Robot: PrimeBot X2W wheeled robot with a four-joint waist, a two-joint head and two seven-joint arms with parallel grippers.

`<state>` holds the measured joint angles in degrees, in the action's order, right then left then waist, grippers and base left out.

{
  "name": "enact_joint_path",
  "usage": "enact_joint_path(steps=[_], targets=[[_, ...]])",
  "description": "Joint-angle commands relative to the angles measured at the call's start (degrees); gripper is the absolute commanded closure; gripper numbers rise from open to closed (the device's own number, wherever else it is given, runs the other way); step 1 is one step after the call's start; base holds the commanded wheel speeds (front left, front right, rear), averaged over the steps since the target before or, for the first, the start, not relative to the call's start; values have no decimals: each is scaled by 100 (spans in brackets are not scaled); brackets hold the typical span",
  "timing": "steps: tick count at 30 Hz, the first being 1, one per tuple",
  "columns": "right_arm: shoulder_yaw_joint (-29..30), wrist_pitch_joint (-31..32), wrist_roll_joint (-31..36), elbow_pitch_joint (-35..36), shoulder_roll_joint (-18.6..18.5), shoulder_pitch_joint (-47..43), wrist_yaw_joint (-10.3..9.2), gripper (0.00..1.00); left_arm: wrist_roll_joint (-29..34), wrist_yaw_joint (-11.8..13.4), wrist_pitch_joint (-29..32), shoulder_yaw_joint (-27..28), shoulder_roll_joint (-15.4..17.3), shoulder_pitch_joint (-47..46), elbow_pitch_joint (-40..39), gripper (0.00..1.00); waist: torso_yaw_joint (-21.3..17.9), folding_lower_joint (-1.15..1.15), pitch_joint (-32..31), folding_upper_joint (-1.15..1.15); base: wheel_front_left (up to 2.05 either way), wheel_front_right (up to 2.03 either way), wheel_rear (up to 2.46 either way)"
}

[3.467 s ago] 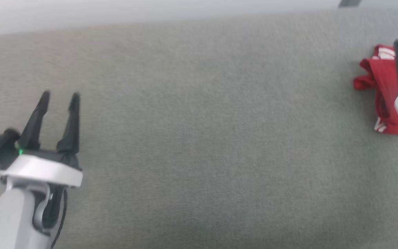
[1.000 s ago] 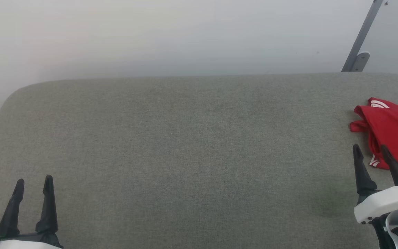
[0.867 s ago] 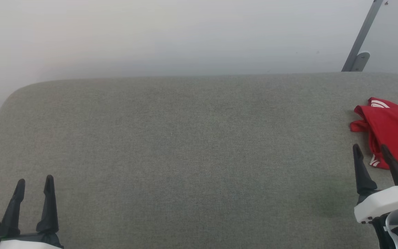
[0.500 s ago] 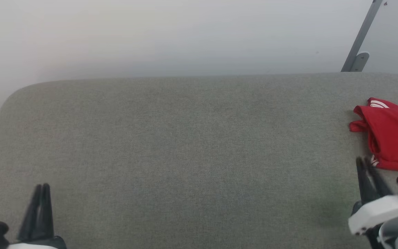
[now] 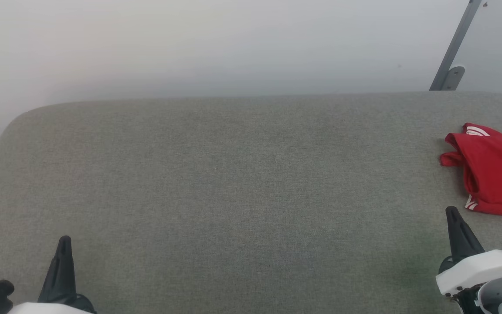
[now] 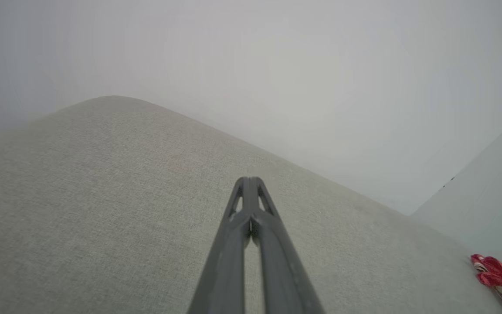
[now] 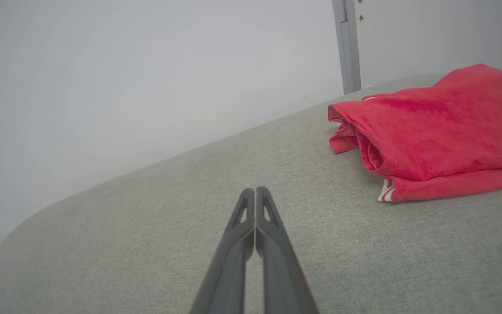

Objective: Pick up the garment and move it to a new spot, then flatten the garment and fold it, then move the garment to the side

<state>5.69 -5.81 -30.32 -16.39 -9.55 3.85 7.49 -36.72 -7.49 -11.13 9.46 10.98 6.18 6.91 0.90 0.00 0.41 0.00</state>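
garment: folded red bundle, far right of grey surface, right part cut off by frame edge | left gripper: fingers pressed together, empty | right gripper: likewise, near garment, apart

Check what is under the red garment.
The garment lies folded straight on the grey upholstered surface; white striped trim peeks out at its lower edge. Whatever its layers cover cannot be seen.
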Motion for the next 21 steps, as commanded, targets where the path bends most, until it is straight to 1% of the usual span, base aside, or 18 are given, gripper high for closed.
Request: enact_joint_path(steps=[1,21], targets=[[19,47,-222,121,-22,149,0,100,-228,0,51,10,43,-186,-56,100,-1,0,0,0,0,0,0],[32,361,-1838,165,161,185,0,100,-1670,0,514,-72,-184,-487,146,100,-17,0,-4,0,0,0,0]])
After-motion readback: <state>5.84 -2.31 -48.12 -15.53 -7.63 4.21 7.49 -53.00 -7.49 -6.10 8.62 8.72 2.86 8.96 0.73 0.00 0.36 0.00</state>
